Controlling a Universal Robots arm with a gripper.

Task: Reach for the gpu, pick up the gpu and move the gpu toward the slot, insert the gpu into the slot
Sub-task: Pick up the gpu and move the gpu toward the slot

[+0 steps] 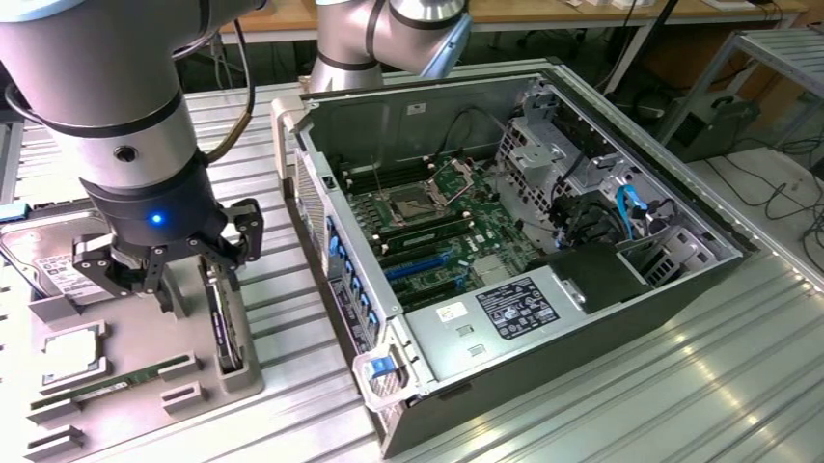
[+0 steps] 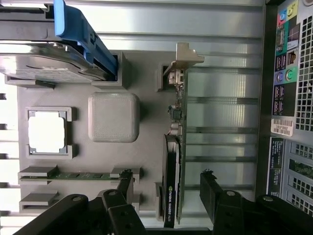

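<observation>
Your gpu stands on edge in the tray, on the exterior view's left of the case. The gripper hangs over it. The slot sits on the motherboard inside the case.

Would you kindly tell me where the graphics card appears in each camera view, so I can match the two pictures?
Exterior view: the graphics card stands on edge in the gray tray, at the exterior view's lower left, under the gripper.
Wrist view: the card runs lengthwise between the open gripper's fingers.
Shared landmark: the square silver chip in the tray.
</observation>
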